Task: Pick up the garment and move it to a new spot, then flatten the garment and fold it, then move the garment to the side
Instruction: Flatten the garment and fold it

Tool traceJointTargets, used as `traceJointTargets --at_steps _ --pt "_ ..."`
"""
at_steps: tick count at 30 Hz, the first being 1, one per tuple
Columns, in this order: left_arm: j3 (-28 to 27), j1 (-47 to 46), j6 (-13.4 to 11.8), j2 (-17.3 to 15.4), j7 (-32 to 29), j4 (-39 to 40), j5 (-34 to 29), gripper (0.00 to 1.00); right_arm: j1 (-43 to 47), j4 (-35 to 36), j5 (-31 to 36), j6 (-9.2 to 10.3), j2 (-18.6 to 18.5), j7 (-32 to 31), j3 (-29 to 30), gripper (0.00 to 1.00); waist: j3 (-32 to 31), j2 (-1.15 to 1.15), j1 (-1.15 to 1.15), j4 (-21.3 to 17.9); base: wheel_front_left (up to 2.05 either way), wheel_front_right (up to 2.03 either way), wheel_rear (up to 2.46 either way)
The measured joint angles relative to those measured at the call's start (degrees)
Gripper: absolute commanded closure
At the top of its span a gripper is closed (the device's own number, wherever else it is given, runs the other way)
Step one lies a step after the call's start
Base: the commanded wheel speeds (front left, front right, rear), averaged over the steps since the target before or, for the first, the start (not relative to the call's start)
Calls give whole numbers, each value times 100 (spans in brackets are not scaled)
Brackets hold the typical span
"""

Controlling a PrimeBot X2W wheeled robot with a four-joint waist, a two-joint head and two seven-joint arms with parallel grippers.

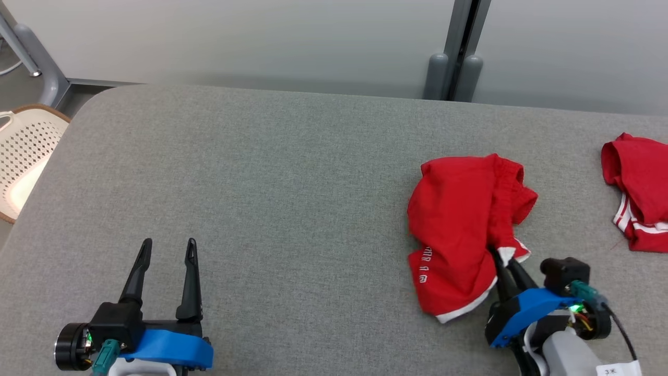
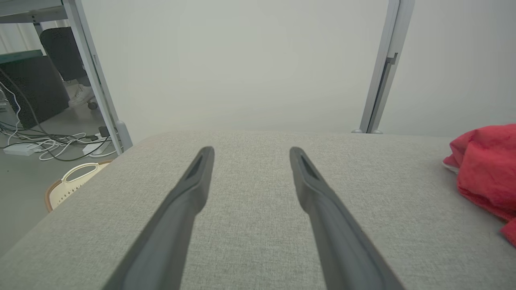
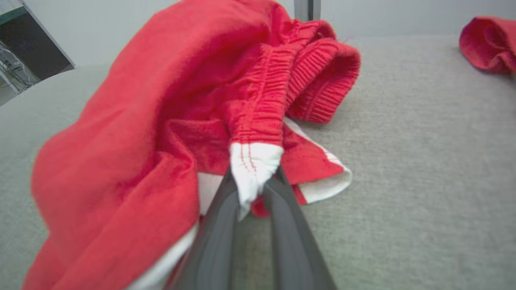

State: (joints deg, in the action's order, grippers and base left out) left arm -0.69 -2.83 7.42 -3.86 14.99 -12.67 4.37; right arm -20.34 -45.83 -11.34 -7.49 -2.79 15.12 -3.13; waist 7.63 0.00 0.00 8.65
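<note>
Left gripper (image 1: 169,243) sits at seven o'clock over the grey table (image 1: 292,183), fingers spread wide, nothing in them. Over at four o'clock, right gripper (image 1: 502,259) is pinched tight on the white hem of the red garment (image 1: 454,219), cloth heaped at its eleven o'clock.

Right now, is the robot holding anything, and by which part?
Yes. Its right gripper pinches the red shorts by the white end of their gathered elastic band, at the near edge of the crumpled heap. The left gripper is open and empty.
</note>
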Motion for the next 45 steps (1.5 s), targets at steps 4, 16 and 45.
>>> traceJointTargets --at_steps 4,16,45 --pt "-4 7 0 7 0 -2 -2 0 38 382 114 0 -153 1 459 100 -62 0 0 -58 0 0 0" --pt "24 98 1 55 0 -8 22 0 209 1555 419 0 -570 0 482 100 -223 0 0 -166 0 0 0" --pt "234 142 -41 93 0 -123 272 0 -132 894 -860 0 -10 1 -4446 0 -252 0 0 488 0 0 0"
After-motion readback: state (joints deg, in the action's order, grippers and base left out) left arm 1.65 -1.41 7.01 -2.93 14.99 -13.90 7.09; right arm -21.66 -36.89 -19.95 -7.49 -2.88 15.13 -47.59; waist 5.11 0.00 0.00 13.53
